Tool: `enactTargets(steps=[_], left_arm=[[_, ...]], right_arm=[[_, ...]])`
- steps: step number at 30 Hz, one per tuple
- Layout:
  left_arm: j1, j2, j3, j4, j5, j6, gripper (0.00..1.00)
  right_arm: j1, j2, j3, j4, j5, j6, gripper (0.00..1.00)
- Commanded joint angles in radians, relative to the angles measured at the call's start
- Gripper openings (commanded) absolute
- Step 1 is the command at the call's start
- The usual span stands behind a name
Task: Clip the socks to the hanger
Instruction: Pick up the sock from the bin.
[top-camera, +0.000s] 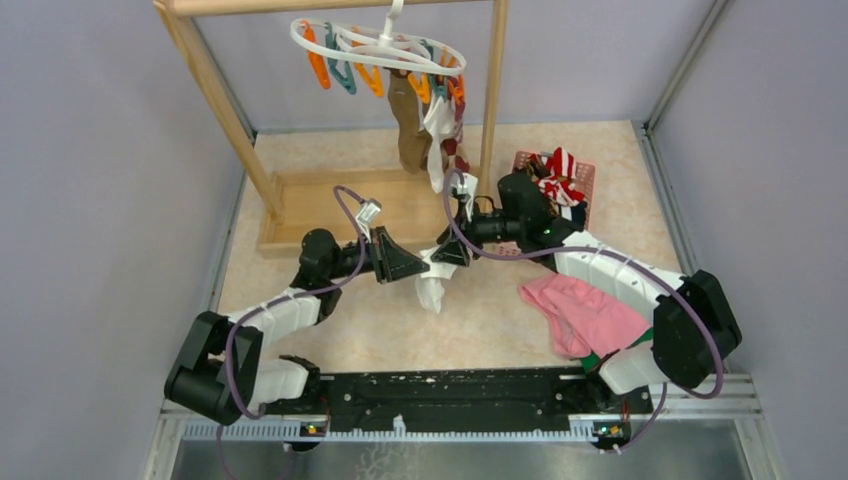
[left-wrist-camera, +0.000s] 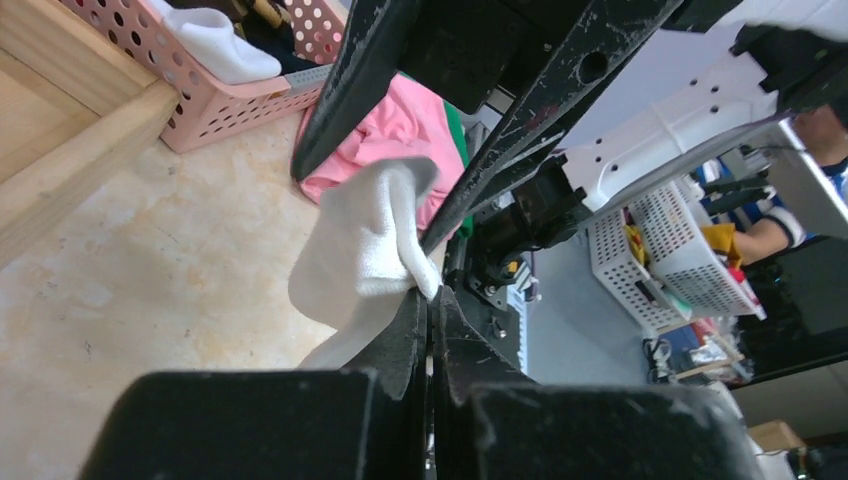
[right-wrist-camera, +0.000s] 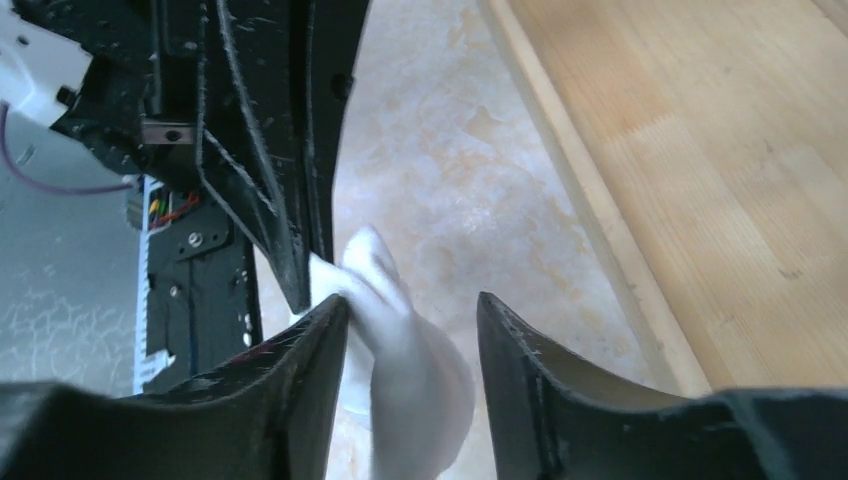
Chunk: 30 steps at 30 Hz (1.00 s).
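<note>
White sock (left-wrist-camera: 360, 240) — in left gripper (left-wrist-camera: 430, 298)

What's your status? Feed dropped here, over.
Left hand shut on white sock. Right hand open around it. Hanger on rack, other socks hung. Nothing blocking.

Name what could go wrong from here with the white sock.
The left pincer grips only a small fold of the sock; it could slip. The right pincer is open, with the sock against one finger, so it may close on an edge. The pincers sit very close and could collide.
</note>
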Motion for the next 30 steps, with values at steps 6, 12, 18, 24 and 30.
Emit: enactTargets(steps=[6,12,18,24,30], left_arm=[[0.109,0.043,-0.04,0.257,0.019,-0.49,0.0],[0.115,0.261,-0.059,0.695,0.05,-0.855,0.0],[0.114,0.413,-0.024,0.868,0.072,-1.013,0.0],[0.114,0.406,-0.023,0.868,0.054,-1.015,0.0],[0.115,0.406,-0.023,0.869,0.052,-1.018,0.0]], right_arm=[[-0.021,-0.275,-0.135,0.213,0.152,-0.291,0.68],[0.004,-0.397,-0.34,0.46,0.047,-0.533,0.73],[0.116,-0.299,-0.268,0.236,0.143,-0.758,0.55],[0.186,-0.201,-0.241,0.218,0.216,-0.808,0.48],[0.217,-0.151,-0.24,0.266,0.283,-0.792,0.55]])
